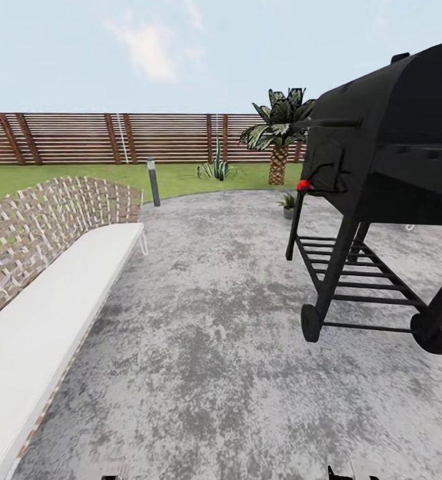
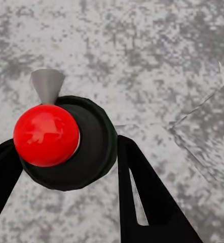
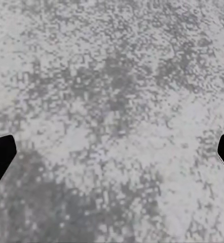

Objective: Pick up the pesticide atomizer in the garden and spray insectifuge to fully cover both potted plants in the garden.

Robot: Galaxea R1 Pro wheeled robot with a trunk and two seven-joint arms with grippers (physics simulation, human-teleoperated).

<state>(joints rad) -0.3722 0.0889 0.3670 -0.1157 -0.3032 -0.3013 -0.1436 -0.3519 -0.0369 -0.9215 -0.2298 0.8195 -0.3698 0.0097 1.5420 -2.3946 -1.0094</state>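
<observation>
Grey mottled paving of the round patio (image 1: 207,320) spreads beneath a pale sky, ringed by green lawn (image 1: 67,177) and a brown slatted fence (image 1: 81,138), with a woven-backed garden bench with a long white cushion (image 1: 47,313) along one side and a large black wheeled barbecue smoker (image 1: 387,173) on the other. Beyond the smoker's legs, one small potted plant with pointed green leaves in a grey pot (image 1: 289,203) sits at the patio's far edge, near a short palm tree (image 1: 279,137); a spiky green plant (image 1: 216,168) grows on the grass by the fence, too distant to identify as the second pot. In the left wrist view, the left tool (image 2: 66,167) holds the dark-bodied pesticide atomizer with its glossy red knob and grey nozzle (image 2: 66,142) between its black fingers (image 2: 142,197), which press against the bottle's sides, above the paving. The right tool (image 3: 112,152) hangs wide apart and empty over bare stone. Judging by this, the pickup is done and the robot stands well apart from the visible plant; the approach and the spraying of both plants appear still to be carried out.
</observation>
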